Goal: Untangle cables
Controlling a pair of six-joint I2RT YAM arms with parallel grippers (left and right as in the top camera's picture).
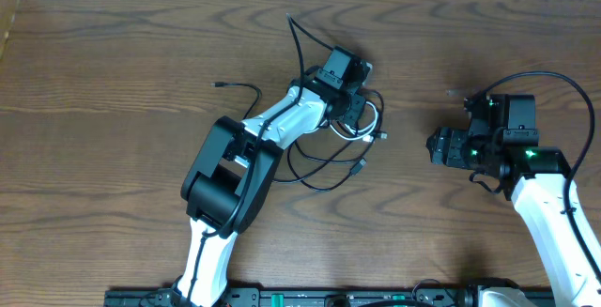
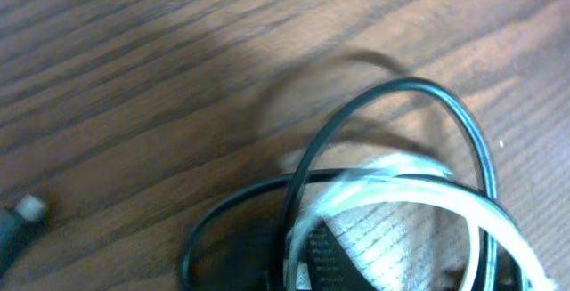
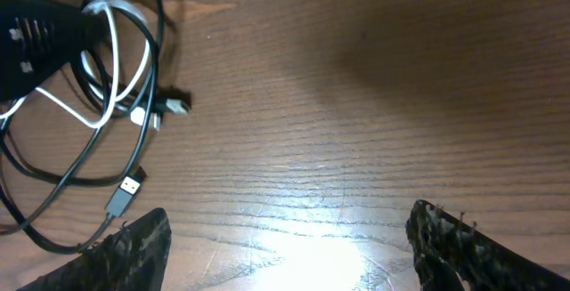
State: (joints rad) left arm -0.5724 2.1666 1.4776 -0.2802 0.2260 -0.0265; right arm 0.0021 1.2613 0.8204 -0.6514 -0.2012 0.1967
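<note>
The cables [image 1: 360, 166], black cords and a white one [image 3: 111, 60], lie tangled at the centre of the overhead view. The left gripper [image 1: 355, 115] is closed within the tangle, though I cannot tell whether a cord is pinched. The right gripper [image 3: 285, 246] hangs open over bare table [image 1: 113, 72] at right, well apart from them.

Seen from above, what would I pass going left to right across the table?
First the left arm's black elbow, cables with the left gripper over them, the open right gripper, right arm's white forearm.
</note>
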